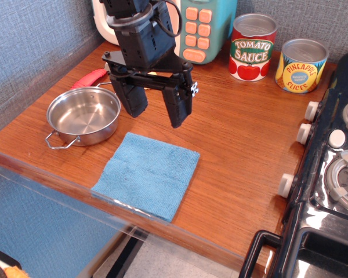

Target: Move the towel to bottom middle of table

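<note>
While the reddish-brown wooden table (238, 145) is cut off by the frame, the flat blue terry towel (148, 174) lies at its front edge, beside the round steel pot (84, 115). Above, the black gripper (156, 110) hangs with jaws apart, empty, partly hiding a red-handled utensil (90, 78).
</note>
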`<control>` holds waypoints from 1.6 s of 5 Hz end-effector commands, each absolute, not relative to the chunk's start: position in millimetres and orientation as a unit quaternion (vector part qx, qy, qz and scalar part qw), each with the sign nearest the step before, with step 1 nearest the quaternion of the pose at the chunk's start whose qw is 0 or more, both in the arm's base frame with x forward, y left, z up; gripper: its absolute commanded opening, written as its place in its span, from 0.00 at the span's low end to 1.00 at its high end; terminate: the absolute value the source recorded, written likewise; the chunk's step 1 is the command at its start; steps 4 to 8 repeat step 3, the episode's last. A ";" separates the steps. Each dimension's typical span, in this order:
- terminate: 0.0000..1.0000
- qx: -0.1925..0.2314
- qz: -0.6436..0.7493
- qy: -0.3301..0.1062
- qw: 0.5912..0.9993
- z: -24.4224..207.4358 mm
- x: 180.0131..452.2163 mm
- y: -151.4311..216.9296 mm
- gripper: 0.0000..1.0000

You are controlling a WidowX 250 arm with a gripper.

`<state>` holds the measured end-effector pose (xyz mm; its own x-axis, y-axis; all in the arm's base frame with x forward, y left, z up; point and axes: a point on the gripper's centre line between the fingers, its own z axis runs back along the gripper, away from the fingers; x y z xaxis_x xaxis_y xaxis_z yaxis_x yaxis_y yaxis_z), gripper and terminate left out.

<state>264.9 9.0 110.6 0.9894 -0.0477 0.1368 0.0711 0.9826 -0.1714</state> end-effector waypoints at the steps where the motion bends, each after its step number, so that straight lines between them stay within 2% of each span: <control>1: 0.00 -0.023 -0.026 -0.099 0.995 111.2 273.1 31.6 1.00; 2: 0.00 -0.023 -0.026 -0.099 0.995 111.2 273.1 31.6 1.00; 3: 1.00 -0.023 -0.026 -0.099 0.995 111.2 273.1 31.6 1.00; 8: 1.00 -0.023 -0.026 -0.099 0.995 111.2 273.1 31.6 1.00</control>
